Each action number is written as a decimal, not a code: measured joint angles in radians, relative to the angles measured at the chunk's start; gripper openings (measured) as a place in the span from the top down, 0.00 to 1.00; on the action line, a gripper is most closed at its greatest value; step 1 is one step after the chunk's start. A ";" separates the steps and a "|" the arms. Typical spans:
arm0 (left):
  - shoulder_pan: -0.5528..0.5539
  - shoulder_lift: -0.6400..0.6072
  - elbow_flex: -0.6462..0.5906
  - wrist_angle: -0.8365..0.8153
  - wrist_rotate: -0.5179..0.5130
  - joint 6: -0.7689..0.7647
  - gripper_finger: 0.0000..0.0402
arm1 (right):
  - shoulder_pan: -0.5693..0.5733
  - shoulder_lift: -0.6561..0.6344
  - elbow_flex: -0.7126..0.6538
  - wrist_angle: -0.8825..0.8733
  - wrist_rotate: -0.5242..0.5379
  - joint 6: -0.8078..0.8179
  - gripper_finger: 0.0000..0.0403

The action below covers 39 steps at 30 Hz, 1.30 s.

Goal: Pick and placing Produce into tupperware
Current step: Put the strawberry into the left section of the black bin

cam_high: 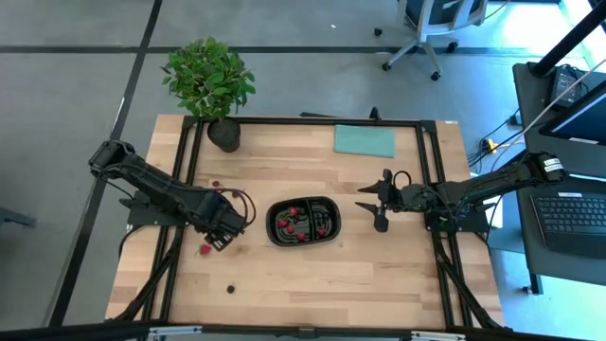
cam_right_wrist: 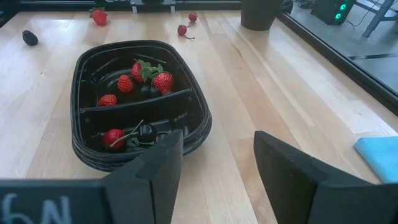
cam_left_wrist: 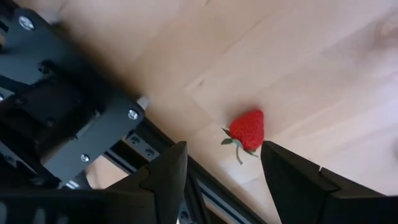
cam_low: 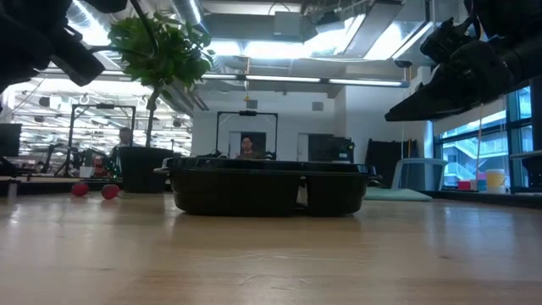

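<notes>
While some fruit (cam_right_wrist: 163, 81) already sits in both halves of the tray (cam_high: 303, 222) mid-table, a strawberry (cam_left_wrist: 247, 130) at 9 o'clock waits under the left gripper (cam_left_wrist: 224, 177), jaws apart, empty. Right gripper (cam_high: 379, 201), at 3 o'clock, open, holds nothing.

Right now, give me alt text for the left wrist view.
A red strawberry with a green top lies on the wooden table, framed between the left hand's two open dark fingers. The table's black frame rail runs beside it.
</notes>
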 joint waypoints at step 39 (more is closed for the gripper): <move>-0.151 0.000 -0.198 0.347 0.049 -0.071 0.29 | 0.000 0.000 0.000 0.000 0.000 0.000 0.50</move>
